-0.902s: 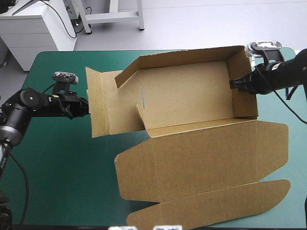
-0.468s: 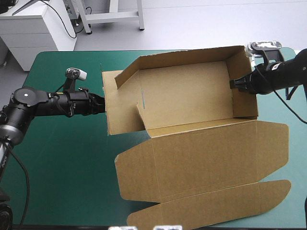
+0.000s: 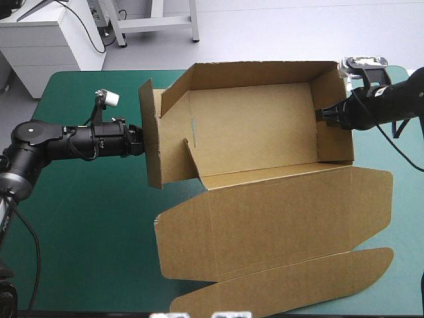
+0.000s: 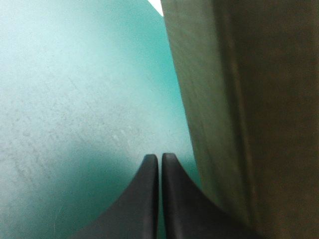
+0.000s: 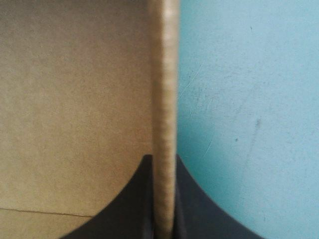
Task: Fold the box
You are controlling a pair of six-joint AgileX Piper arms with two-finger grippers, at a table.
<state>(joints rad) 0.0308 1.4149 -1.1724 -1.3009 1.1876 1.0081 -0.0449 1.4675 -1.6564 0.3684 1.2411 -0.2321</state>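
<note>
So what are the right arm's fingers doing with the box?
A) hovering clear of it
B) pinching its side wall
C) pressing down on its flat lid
B: in the right wrist view, the box wall runs up between the right arm's fingers, which are all but shut on it.

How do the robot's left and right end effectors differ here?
The left end effector is shut on nothing; the right end effector is shut on the box, gripping its right wall. The left lies outside the raised left wall, beside it; the right straddles its wall's edge. Both are black and sit at opposite ends of the box.
</note>
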